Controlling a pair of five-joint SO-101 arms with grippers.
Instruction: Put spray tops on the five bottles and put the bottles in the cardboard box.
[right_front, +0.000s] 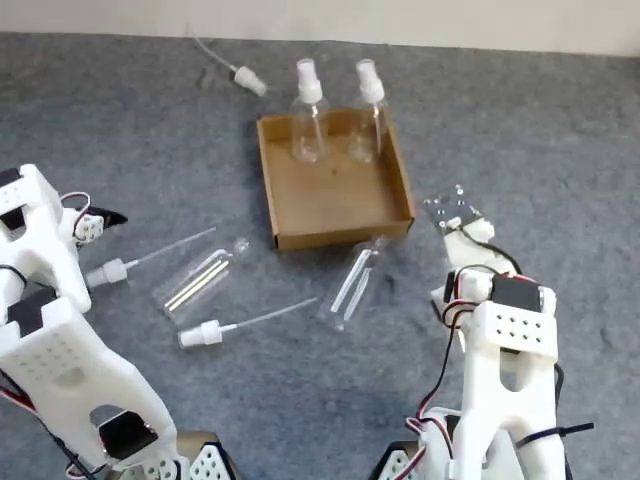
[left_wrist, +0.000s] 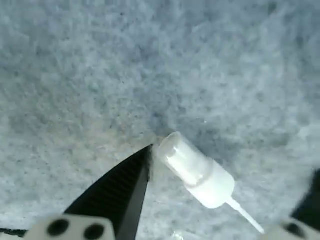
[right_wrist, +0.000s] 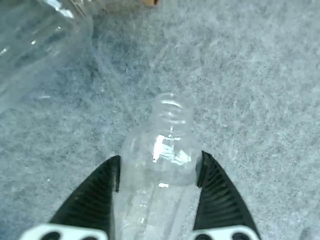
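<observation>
Right end effector (right_wrist: 160, 167) is clamped on a clear bottle (right_wrist: 161, 145), open neck poking out past its fingertips. Risk: the body is thin, slick and round, so it could slip or spin in the jaws once a top is pushed in. Left end effector (left_wrist: 227, 167) is spread wide, with the spray top (left_wrist: 197, 172) lying between its fingers, right against one tip. Closing could roll that smooth white cylinder off across the fuzzy grey table (left_wrist: 150, 60) or bend the thin dip tube (left_wrist: 245, 216).
</observation>
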